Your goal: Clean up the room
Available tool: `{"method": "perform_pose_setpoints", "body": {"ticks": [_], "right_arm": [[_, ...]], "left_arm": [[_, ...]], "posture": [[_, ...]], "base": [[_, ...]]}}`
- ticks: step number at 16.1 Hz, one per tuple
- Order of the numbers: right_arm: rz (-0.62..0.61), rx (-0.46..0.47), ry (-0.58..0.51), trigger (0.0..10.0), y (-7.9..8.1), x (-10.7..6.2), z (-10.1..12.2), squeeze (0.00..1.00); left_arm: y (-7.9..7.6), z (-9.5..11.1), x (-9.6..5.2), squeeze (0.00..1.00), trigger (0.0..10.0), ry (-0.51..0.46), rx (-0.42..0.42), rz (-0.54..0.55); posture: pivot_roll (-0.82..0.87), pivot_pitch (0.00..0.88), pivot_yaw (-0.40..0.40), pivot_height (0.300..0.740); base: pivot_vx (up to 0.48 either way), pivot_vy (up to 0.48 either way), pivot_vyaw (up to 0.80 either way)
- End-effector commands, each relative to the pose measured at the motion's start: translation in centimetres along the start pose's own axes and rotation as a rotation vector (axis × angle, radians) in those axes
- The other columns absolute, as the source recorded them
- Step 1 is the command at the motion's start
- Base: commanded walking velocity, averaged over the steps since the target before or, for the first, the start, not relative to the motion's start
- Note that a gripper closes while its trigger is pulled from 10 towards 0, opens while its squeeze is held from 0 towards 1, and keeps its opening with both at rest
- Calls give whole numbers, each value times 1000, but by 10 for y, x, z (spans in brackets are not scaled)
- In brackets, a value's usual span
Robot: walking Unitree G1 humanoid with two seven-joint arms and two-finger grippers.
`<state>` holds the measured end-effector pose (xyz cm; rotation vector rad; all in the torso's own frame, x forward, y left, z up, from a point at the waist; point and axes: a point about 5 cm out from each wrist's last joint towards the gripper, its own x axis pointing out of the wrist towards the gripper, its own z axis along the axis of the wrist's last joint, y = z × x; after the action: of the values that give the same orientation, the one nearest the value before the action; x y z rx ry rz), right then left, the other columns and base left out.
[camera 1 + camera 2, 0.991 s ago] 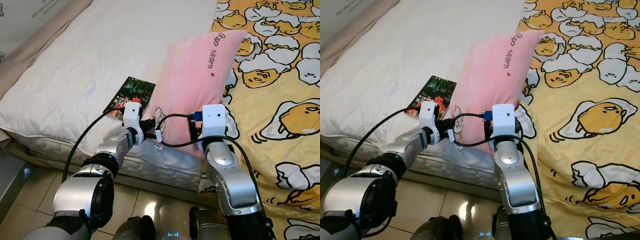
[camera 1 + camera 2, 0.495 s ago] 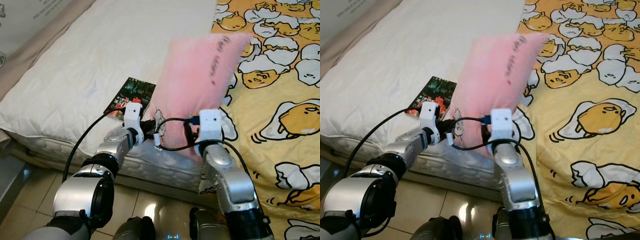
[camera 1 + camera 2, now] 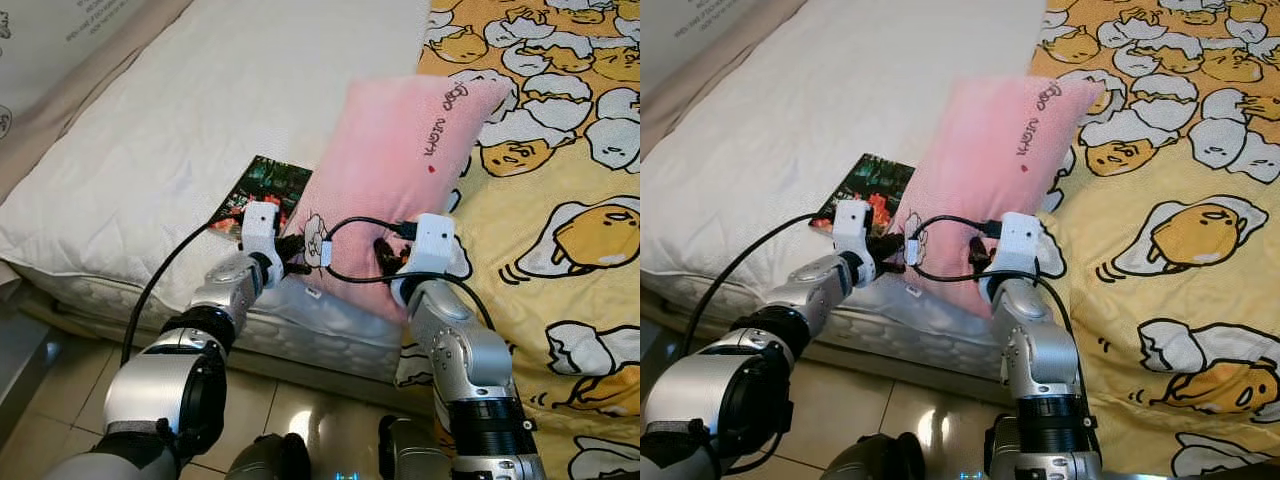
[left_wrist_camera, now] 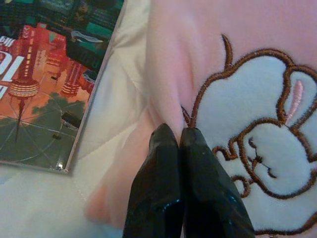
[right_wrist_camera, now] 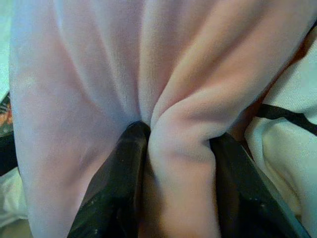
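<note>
Head view: two grippers (image 3: 296, 252) (image 3: 385, 255) pinch one pillow (image 3: 400, 150)

A pillow (image 3: 400, 180) sits at the centre of the frame on the bed (image 3: 190, 110), stretching from the lower centre toward the upper right. Its near end hangs at the mattress edge, where the left gripper (image 4: 179, 141) pinches it from the left and the right gripper (image 5: 176, 148) clamps a fold from the right. A book (image 3: 262, 190) lies flat just left of the pillow. A blanket (image 3: 560, 200) covers the right side of the frame.
</note>
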<state>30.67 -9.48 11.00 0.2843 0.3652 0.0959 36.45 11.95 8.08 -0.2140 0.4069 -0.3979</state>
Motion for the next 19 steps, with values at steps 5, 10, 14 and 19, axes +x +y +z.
{"method": "perform_pose_setpoints", "body": {"ticks": [5, 10, 14, 19], "right_arm": [[38, 53, 87, 0, 4, 0, -27, 0], [29, -105, -102, 0, -1, 0, 8, 0], [75, -109, -251, 0, 1, -7, 41, 0], [61, -291, -503, 0, -7, -16, 101, 0]], "left_arm": [[4, 0, -2, 0, 0, -38, -49, 9], [-12, 29, 3, 0, 0, -171, 53, -84], [-18, 75, -3, 0, 0, -353, 85, -196], [-42, 111, -12, 0, 0, -559, 135, -251]], "posture": [[-251, 132, 127, 735], [-258, 110, 134, 735], [-245, 63, 126, 735], [-240, 0, 97, 735]], "base": [[0, 0, 0], [0, 0, 0], [0, 0, 0], [0, 0, 0]]}}
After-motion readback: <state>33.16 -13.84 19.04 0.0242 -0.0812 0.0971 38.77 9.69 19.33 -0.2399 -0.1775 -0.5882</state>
